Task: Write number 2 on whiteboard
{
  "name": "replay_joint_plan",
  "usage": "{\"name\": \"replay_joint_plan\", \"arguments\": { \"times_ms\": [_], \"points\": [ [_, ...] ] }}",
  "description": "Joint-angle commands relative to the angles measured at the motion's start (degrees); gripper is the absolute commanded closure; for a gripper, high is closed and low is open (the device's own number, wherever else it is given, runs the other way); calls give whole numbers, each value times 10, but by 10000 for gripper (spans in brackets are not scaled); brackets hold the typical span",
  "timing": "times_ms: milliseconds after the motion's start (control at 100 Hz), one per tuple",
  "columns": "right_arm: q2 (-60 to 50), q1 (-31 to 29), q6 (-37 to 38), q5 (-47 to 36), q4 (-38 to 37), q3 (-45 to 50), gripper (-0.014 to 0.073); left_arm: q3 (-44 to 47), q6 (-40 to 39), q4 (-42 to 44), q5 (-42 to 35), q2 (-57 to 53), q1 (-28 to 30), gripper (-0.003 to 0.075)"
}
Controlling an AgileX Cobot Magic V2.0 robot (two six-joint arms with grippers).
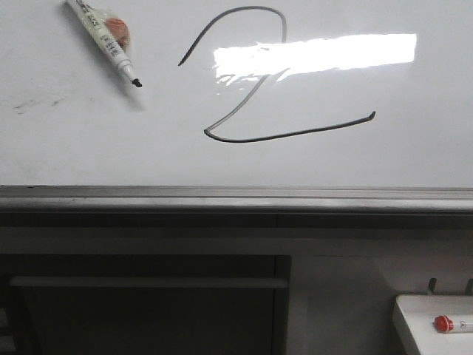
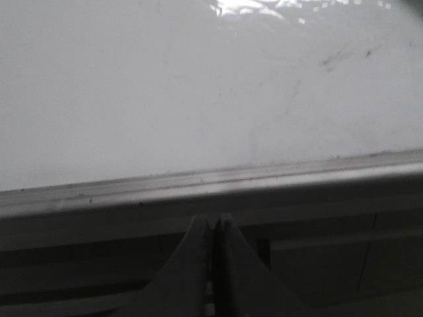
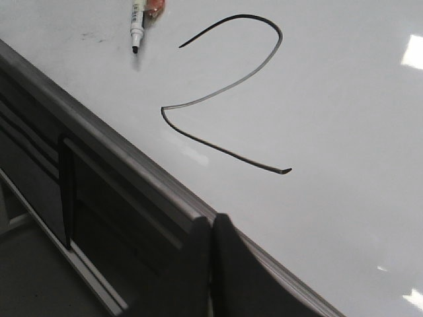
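the number 2 point(image 1: 255, 81) stands fully drawn on the whiteboard point(image 1: 414, 155): a curved top, a diagonal running down to a sharp corner, then a long base stroke rising slightly toward my right. it sits near the middle of the board, partly washed out by a bright rectangular reflection point(image 1: 318, 52) lying across its diagonal.

my left claw point(image 2: 213, 228) has its two fingers pressed together with nothing between them. it hangs below the board's grey metal rail point(image 2: 198, 191), facing bare white surface with only faint smudges point(image 2: 330, 61). my right claw point(image 3: 210, 228) is likewise pinched closed and empty, also below the rail, and from it the whole 2 is in plain sight, up and away across the board.

the uncapped marker point(image 1: 103, 41) lies flat on the board, well to the left of the 2, apart from it, its long axis slanting with the dark tip point(image 1: 137, 83) pointing down and toward the numeral. something orange sits just beside its barrel; i cannot tell what it is.

i judge the writing done. if the marker is to be collected next, it lies on my left arm's side, so that arm looks nearer, and the claw would need to close across the slanted barrel. a red-capped marker point(image 1: 452, 323) rests on a small white shelf point(image 1: 406, 314) low on my right.
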Motion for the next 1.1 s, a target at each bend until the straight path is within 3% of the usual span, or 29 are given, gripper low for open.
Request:
{"name": "replay_joint_plan", "arguments": {
  "times_ms": [0,1090],
  "points": [
    [3,-4,1,-46,-1,-16,664,7,-8,12,-29,-16,2,741],
    [-6,-4,1,-50,-1,23,664,7,-8,12,-29,-16,2,741]
  ]
}}
